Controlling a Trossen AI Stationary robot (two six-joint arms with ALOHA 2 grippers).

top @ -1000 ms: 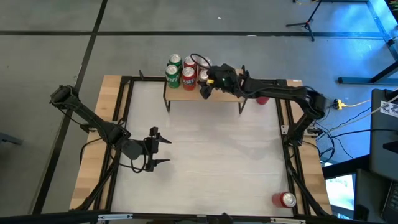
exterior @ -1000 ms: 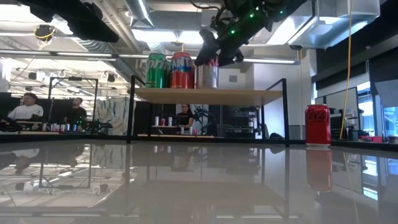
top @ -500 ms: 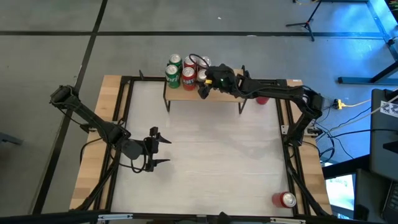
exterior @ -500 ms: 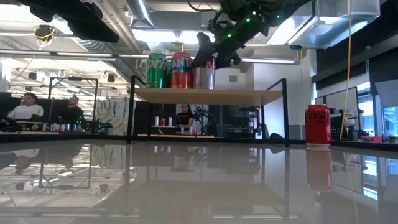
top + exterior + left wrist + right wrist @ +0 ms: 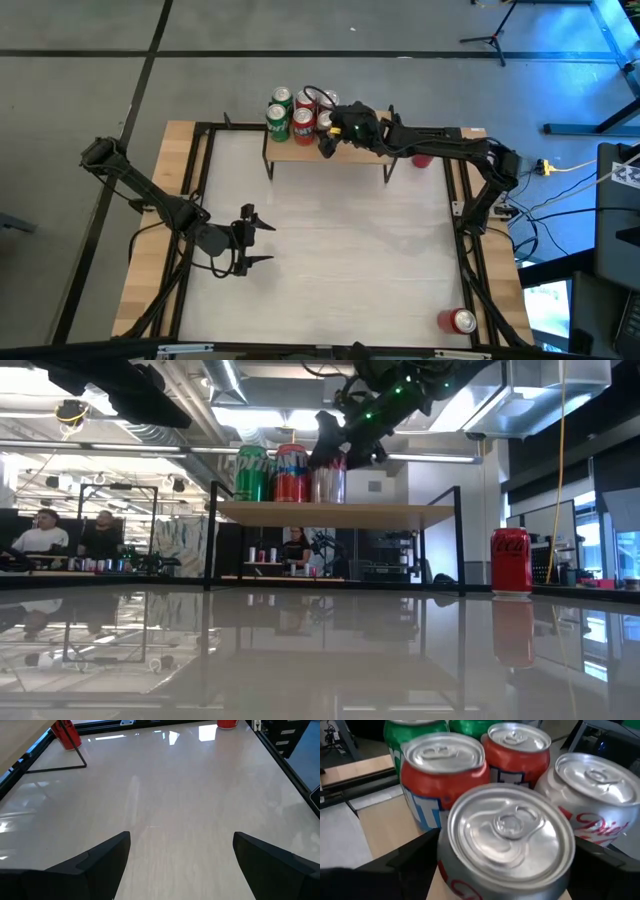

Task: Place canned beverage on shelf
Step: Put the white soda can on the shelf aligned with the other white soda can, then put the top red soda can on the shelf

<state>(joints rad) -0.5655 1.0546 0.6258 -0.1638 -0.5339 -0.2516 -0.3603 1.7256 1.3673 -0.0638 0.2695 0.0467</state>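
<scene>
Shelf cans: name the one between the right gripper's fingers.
The silver can at the cluster's front, flanked by the right gripper fingers. The red, green and Diet Coke cans stand behind it.

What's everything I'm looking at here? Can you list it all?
table: one, white top.
shelf: one, light wood, table's far end.
green cans: two, shelf's left end.
red cans: two, on shelf beside the green.
silver can: one, on shelf.
can between right pincer's fingers: one, silver, at shelf.
loose red cans: two, one right of shelf, one near right corner.
people: three, room behind.
left pincer: open, above table's left.
right pincer: open around silver can.
</scene>
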